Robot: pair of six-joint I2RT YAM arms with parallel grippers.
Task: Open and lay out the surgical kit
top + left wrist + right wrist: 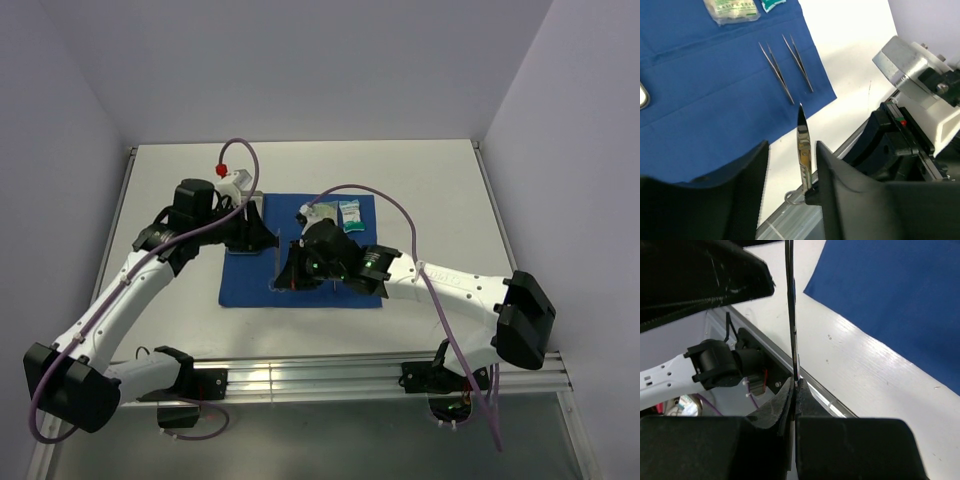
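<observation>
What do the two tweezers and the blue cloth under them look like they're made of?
Tweezers: likely steel, smooth and shiny, judging by the grey metallic glint. Cloth: probably woven fabric, matte, with faint fold lines.

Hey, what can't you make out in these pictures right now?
Tray: left wrist view, cut off by the left edge.
Scissors handles: left wrist view, mostly hidden behind the left gripper.
Packets: left wrist view, cut off by the top edge, print blurred.
Scissors' far end: right wrist view, runs off the top edge above the right gripper.
</observation>
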